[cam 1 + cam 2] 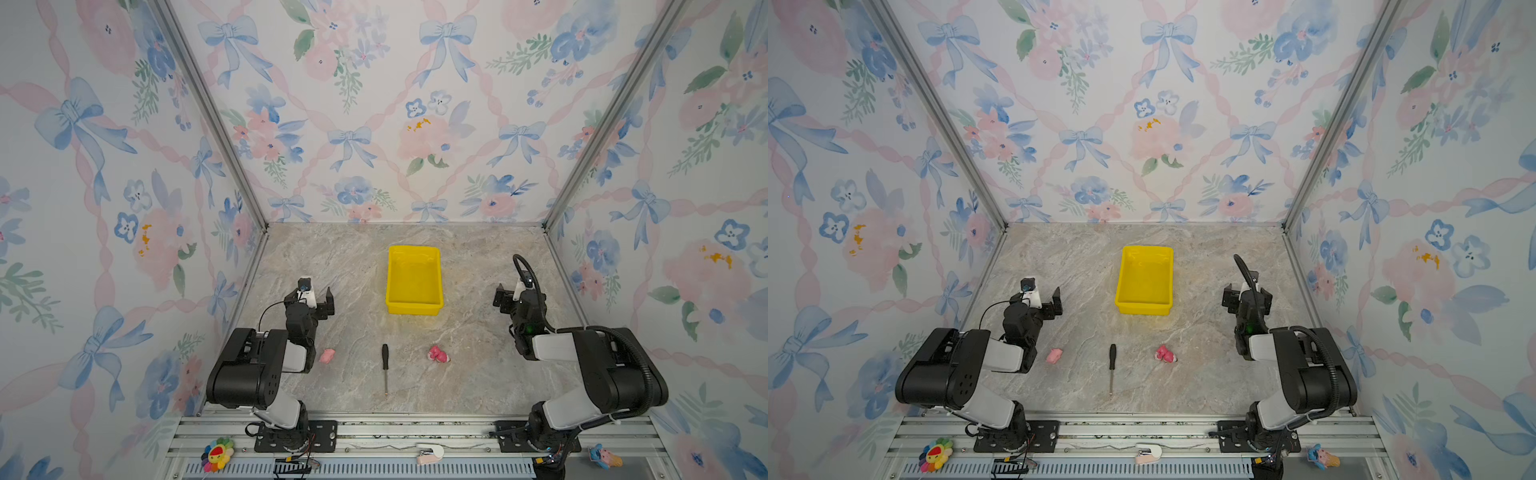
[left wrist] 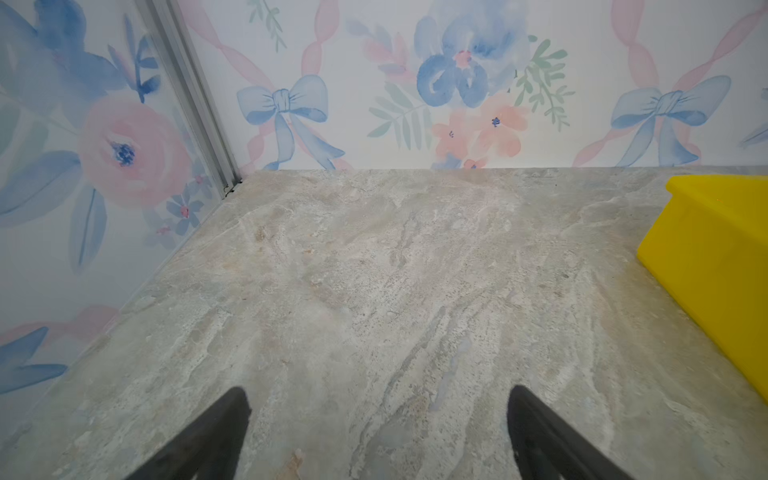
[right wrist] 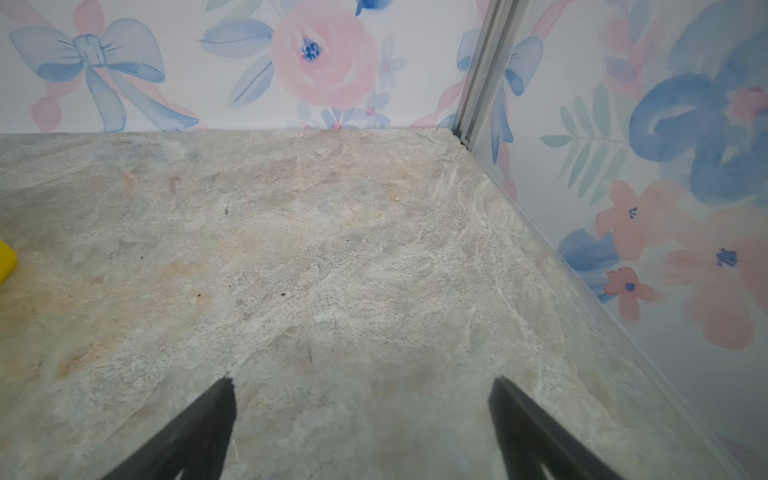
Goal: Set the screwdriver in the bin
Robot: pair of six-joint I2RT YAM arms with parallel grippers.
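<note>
The screwdriver [image 1: 385,368] [image 1: 1112,368], black handle and thin silver shaft, lies on the marble tabletop near the front middle, handle toward the back. Behind it sits the yellow bin [image 1: 413,309] [image 1: 1144,309], with nothing visible inside. My left gripper [image 1: 318,297] [image 1: 1045,298] [image 2: 376,399] hovers open left of the bin, whose outer wall [image 2: 715,257] shows in the left wrist view. On the bin's right, the right gripper [image 1: 509,293] [image 1: 1244,295] [image 3: 361,386] stands open, and a bin corner [image 3: 6,259] shows in its wrist view. Both grippers are empty and well behind the screwdriver.
Two small pink toys flank the screwdriver, one on the left [image 1: 327,356] and one on the right [image 1: 438,354]. Floral walls close in the table on three sides. Small toys [image 1: 218,453] [image 1: 604,456] rest by the metal rails to the outer sides of the arm bases.
</note>
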